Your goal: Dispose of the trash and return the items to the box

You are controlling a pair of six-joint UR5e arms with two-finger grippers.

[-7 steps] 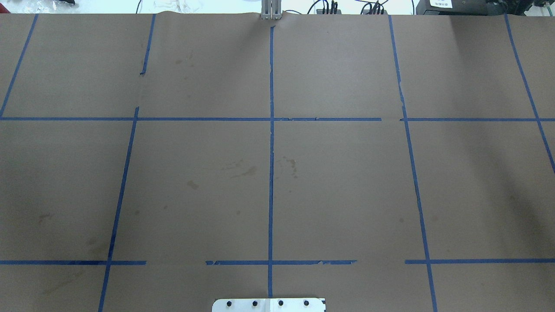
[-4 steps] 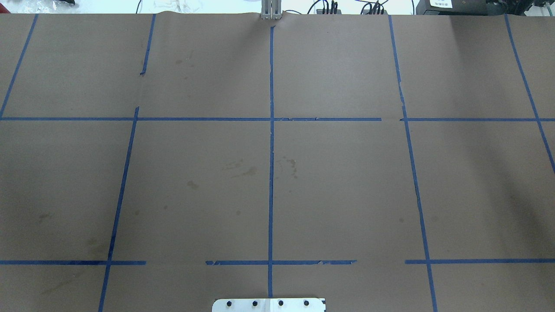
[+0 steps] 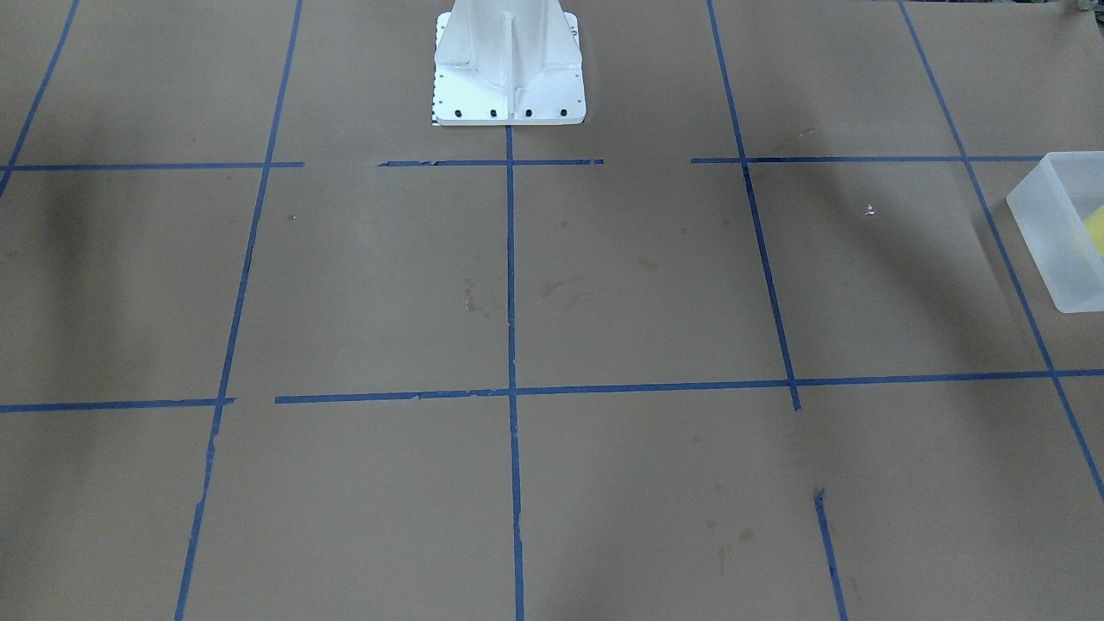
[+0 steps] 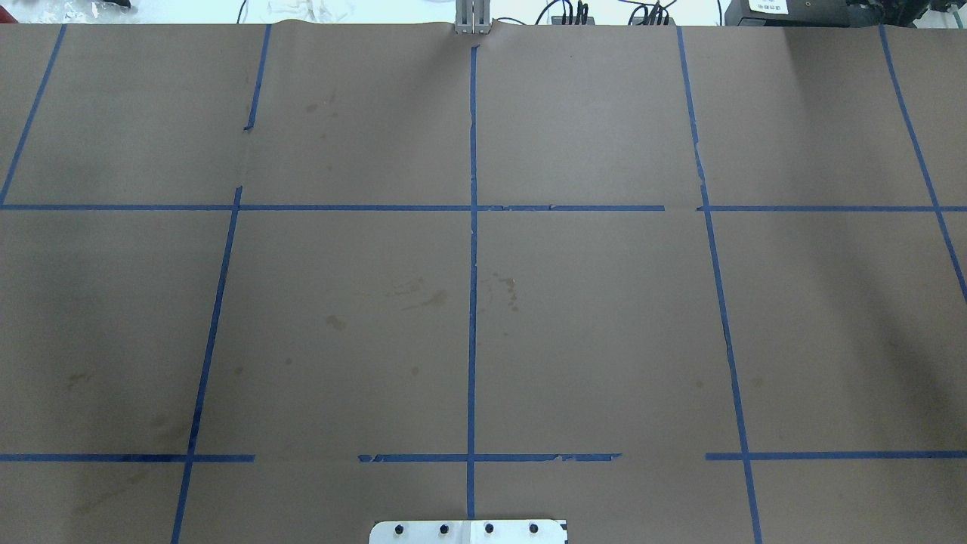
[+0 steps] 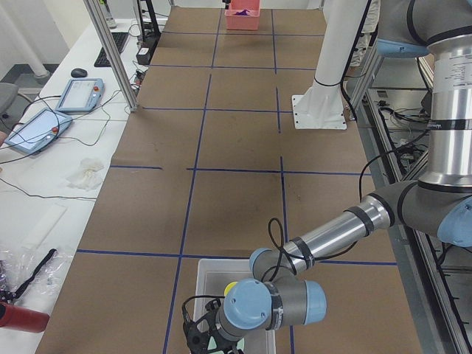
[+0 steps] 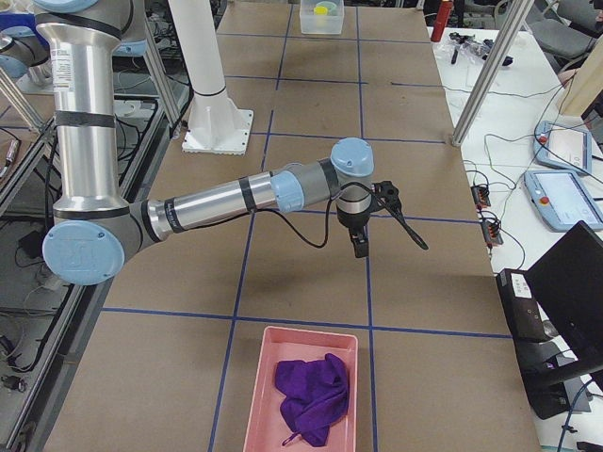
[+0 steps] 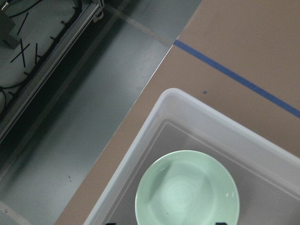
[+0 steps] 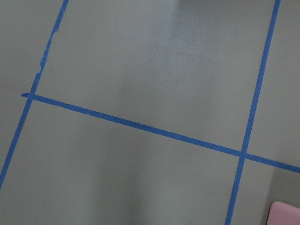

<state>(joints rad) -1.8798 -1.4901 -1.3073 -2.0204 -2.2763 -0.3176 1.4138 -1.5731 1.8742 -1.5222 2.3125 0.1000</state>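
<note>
The frosted-white box [image 7: 154, 136] sits at the table's edge, with the mint-green bowl [image 7: 187, 190] lying upright on its floor. My left gripper [image 7: 166, 223] hangs over the box, and only its two dark tips show at the bottom edge, set wide apart. In the exterior left view the left gripper [image 5: 200, 338] is above the box [image 5: 210, 274], and the yellow cup [image 5: 231, 286] stands inside. The box [image 3: 1056, 233] and the cup [image 3: 1095, 228] also show in the front view. My right gripper [image 6: 361, 247] hovers above bare table. I cannot tell whether it is open.
A pink tray [image 6: 259, 414] holding a purple cloth [image 6: 311, 391] sits at the table's right end. The white pedestal base [image 3: 509, 69] stands at the robot's side. Brown paper with a blue tape grid [image 4: 472, 302] covers the table. The floor drops off beside the box.
</note>
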